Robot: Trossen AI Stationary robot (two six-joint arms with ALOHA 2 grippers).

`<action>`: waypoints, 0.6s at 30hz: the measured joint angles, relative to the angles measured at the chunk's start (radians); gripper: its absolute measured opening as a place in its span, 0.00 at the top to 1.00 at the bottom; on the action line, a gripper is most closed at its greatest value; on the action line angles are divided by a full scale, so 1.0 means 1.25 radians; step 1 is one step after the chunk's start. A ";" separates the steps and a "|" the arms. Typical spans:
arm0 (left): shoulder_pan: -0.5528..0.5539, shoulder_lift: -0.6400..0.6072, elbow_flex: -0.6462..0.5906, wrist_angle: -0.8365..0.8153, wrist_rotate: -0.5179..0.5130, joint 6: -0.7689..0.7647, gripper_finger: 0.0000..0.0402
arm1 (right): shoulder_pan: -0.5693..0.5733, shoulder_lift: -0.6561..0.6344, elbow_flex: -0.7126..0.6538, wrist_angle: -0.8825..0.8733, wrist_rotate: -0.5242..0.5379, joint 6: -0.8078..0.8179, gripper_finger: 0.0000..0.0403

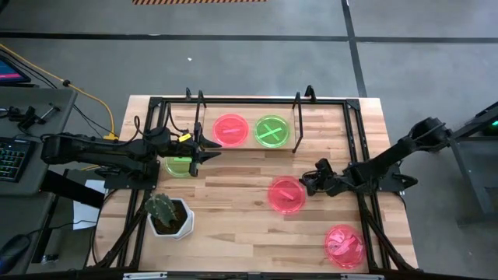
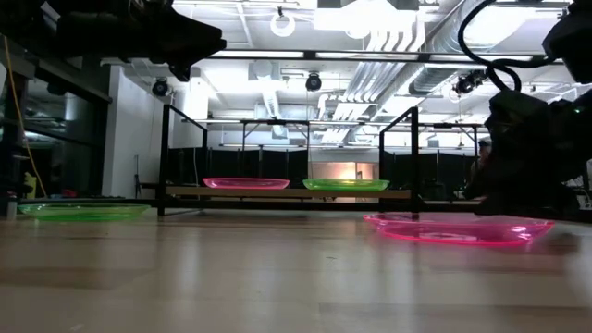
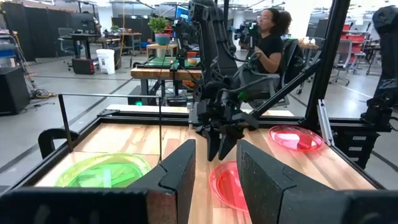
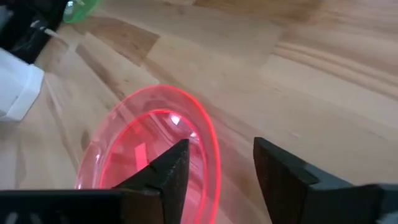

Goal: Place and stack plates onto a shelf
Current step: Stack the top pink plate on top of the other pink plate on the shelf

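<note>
A pink plate (image 1: 229, 128) and a green plate (image 1: 271, 131) lie side by side on the shelf (image 1: 249, 115) at the table's far side. On the table rest a green plate (image 1: 179, 166) at the left, a pink plate (image 1: 286, 194) in the middle and another pink plate (image 1: 344, 246) at the near right. My right gripper (image 4: 222, 146) is open and slants down over the middle pink plate (image 4: 155, 155), one finger over its inside and one outside its rim. My left gripper (image 1: 212, 148) hangs level and open above the left green plate, holding nothing. My right gripper straddles the right part of the middle pink plate's rim (image 4: 214, 165) with open fingers, slanting down from the table's right. I cannot tell whether a finger touches the rim. The plate lies flat on the table.
A white pot with a cactus (image 1: 167, 215) stands near the table's near left corner. The shelf's thin black rods (image 1: 296, 117) rise around its board, and a larger black frame (image 1: 354, 140) runs along the table's sides. A person sits in the room beyond.
</note>
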 joint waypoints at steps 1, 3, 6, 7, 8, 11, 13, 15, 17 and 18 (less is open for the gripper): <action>0.000 0.000 0.000 -0.002 0.000 0.000 0.74 | 0.004 0.016 0.000 0.023 0.008 -0.014 0.60; 0.000 0.000 0.000 -0.006 0.000 0.000 0.74 | 0.013 0.044 0.000 0.064 0.021 -0.029 0.60; 0.000 0.000 0.000 -0.006 0.000 0.000 0.74 | 0.024 0.084 0.000 0.097 0.012 -0.026 0.60; 0.000 0.000 0.000 -0.007 0.000 0.000 0.74 | 0.029 0.098 0.000 0.105 0.009 -0.017 0.60; 0.000 0.000 0.000 -0.008 0.000 0.000 0.74 | 0.034 0.110 0.000 0.113 0.006 -0.014 0.60; 0.000 0.000 0.000 -0.008 0.000 0.000 0.74 | 0.046 0.146 0.006 0.137 0.012 -0.015 0.60; 0.000 0.000 0.000 -0.008 0.000 0.000 0.74 | 0.050 0.169 0.021 0.137 0.015 -0.019 0.60; 0.000 0.000 0.000 -0.008 0.000 0.000 0.74 | 0.053 0.194 0.040 0.136 0.015 -0.028 0.60; 0.000 0.000 0.000 -0.008 0.000 0.000 0.74 | 0.053 0.221 0.062 0.135 0.006 -0.036 0.60; 0.000 0.000 0.000 -0.008 0.000 0.000 0.74 | 0.052 0.235 0.074 0.132 0.003 -0.037 0.60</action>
